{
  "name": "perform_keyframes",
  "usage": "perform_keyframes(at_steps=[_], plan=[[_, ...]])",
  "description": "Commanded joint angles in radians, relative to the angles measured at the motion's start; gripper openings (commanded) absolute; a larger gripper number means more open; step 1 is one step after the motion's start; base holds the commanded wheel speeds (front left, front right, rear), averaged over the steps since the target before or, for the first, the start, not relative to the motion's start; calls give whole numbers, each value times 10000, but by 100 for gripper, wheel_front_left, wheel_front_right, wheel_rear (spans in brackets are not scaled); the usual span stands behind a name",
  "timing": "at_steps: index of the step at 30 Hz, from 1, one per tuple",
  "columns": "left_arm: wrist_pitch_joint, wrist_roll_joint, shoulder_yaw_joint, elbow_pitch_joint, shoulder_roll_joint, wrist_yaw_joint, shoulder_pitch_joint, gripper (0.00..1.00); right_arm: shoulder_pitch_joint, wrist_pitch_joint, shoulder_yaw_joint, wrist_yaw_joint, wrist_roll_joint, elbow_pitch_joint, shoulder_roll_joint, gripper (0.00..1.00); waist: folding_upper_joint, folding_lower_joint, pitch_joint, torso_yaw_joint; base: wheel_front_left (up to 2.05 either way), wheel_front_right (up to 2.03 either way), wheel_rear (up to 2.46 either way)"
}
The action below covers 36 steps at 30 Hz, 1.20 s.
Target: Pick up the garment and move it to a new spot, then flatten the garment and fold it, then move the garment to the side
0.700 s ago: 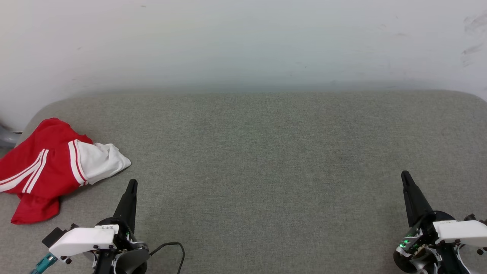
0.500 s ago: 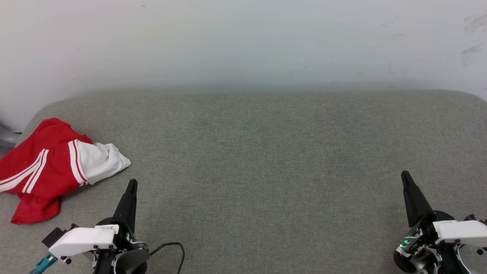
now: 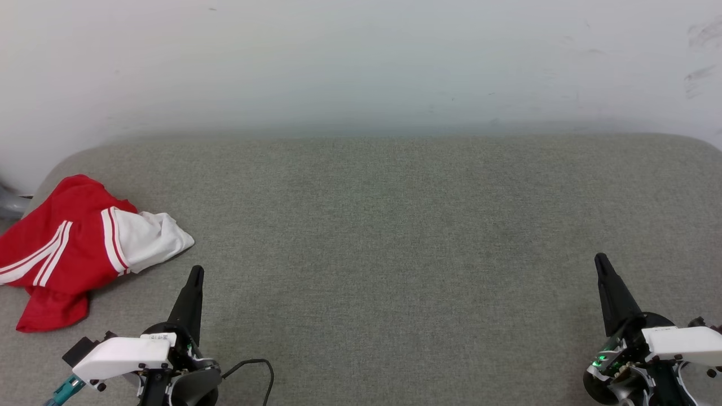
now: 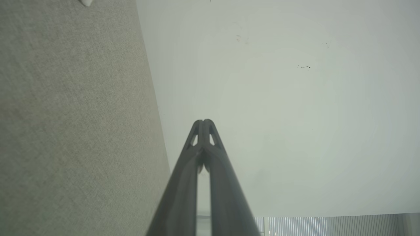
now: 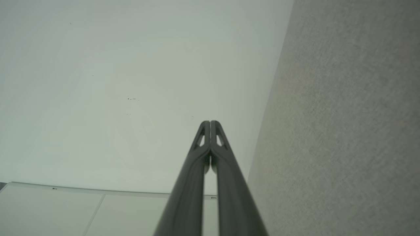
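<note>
Garment (image 3: 73, 248) crumpled at far-left cushion (image 3: 395, 254) edge; L gripper (image 3: 196, 272) & R gripper (image 3: 600, 260) jaws pressed together, holding nothing.

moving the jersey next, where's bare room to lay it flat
Bare: the grey surface from the left tool across to the right tool, back to the wall. Crowded: the left end, where the crumpled garment lies near the left tool.

Nothing has visibly shifted since before: not the garment (image 3: 67, 248), left claw (image 3: 195, 273) or right claw (image 3: 600, 260)

Grey fabric surface (image 3: 395, 225), pale wall (image 3: 361, 62)
</note>
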<state>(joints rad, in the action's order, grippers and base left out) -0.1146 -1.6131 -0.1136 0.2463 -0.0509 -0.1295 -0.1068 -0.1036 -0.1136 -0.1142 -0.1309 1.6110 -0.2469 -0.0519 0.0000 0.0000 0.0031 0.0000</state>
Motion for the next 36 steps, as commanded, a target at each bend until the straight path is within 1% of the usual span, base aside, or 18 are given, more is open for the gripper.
perform_keyframes(at_steps=[1,7,8,11,22,32,36], plan=[[-20,2,-24,-13,22,-42,-58,0,-125,5,7,3,40,-8,36,0,0,0,0,0,0,0,0],[-20,0,-25,-13,23,-42,-58,0,-125,5,7,3,40,-8,36,0,0,0,0,0,0,0,0],[2,-2,5,0,0,2,-1,100,-1,3,0,0,-1,0,0,100,0,0,0,0,0,0,0],[22,0,60,185,13,9,155,100,183,24,16,0,-6,-187,4,100,0,0,1,0,0,0,0],[561,234,536,-537,-22,5,124,100,256,585,350,0,-203,386,5,100,0,0,25,13,0,0,0],[1043,1091,826,-1185,-60,2,91,100,306,1036,544,0,-695,839,7,100,0,0,45,44,0,0,0],[1207,1691,925,-1441,-56,0,113,100,335,1202,548,0,-1269,1001,-7,100,0,0,40,64,0,0,0]])
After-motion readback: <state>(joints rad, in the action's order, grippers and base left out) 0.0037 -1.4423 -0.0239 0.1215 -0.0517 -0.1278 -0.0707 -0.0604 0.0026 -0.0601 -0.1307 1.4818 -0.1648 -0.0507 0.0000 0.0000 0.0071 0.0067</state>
